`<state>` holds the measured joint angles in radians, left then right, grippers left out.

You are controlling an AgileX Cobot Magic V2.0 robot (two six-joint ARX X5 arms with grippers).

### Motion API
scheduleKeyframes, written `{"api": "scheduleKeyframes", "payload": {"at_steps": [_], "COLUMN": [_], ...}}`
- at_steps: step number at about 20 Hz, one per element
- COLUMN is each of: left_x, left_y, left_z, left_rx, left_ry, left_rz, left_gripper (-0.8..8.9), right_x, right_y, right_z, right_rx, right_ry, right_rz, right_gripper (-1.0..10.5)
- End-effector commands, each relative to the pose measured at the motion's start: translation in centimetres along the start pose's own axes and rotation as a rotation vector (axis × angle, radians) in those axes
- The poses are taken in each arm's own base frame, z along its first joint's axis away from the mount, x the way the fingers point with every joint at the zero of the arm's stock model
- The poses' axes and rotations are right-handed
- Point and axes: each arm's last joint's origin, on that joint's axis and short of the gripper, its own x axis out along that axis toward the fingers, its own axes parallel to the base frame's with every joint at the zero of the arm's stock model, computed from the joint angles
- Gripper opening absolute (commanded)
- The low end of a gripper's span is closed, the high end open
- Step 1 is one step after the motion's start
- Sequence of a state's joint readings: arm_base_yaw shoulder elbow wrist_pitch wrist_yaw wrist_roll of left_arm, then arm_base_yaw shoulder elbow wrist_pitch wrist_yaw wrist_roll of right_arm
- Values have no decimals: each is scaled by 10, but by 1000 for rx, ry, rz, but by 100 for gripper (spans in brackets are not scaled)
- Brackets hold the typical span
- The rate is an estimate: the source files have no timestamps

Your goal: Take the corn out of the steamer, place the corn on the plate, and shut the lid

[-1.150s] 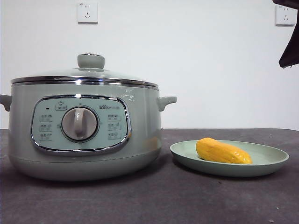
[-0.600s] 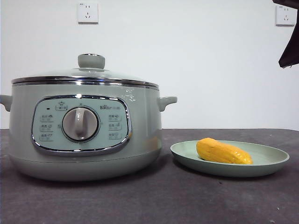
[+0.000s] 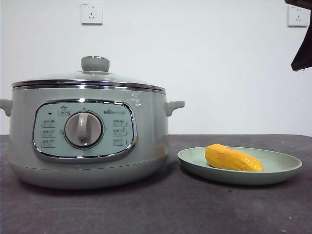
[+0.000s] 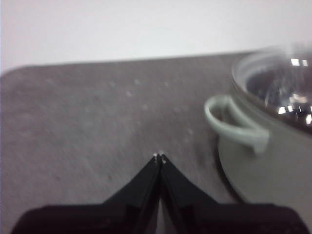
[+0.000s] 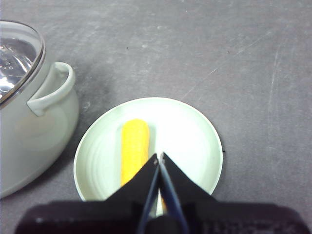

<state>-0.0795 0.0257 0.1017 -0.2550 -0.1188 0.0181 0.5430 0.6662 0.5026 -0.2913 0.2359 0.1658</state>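
Observation:
The sage-green steamer [image 3: 87, 134] stands at the left of the table with its glass lid [image 3: 92, 76] seated on the rim, knob up. The yellow corn [image 3: 232, 158] lies on the pale green plate [image 3: 282, 168] to the steamer's right. In the right wrist view my right gripper [image 5: 159, 157] is shut and empty, high above the plate [image 5: 190, 136] and the corn [image 5: 134, 146]. In the left wrist view my left gripper [image 4: 159, 157] is shut and empty above bare table, beside the steamer's side handle [image 4: 234, 124]. A black arm tip [image 3: 302, 39] shows at the front view's top right corner.
The dark grey table [image 3: 156, 209] runs under everything. Two wall sockets [image 3: 91, 13] sit on the white wall behind. In the right wrist view the steamer [image 5: 29, 122] stands close beside the plate.

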Motion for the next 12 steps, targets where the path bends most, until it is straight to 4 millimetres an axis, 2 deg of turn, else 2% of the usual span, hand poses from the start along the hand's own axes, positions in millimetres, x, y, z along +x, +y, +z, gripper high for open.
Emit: {"api": "scheduleKeyframes", "payload": {"at_steps": [1, 5, 12], "left_x": [4, 7, 7], "left_y": [0, -1, -1], "left_z": [-10, -23, -23], "left_rx": [-21, -67, -73], "left_ry": [17, 73, 70], "left_rz": [-6, -7, -4], "left_gripper": [-3, -3, -3], "right_x": [1, 1, 1], "right_y": [0, 0, 0], "right_z": [-1, -1, -1], "right_rx": [9, 9, 9], "right_ry": [0, 0, 0], "right_rz": [-2, -2, -2], "right_gripper": [1, 1, 1]}}
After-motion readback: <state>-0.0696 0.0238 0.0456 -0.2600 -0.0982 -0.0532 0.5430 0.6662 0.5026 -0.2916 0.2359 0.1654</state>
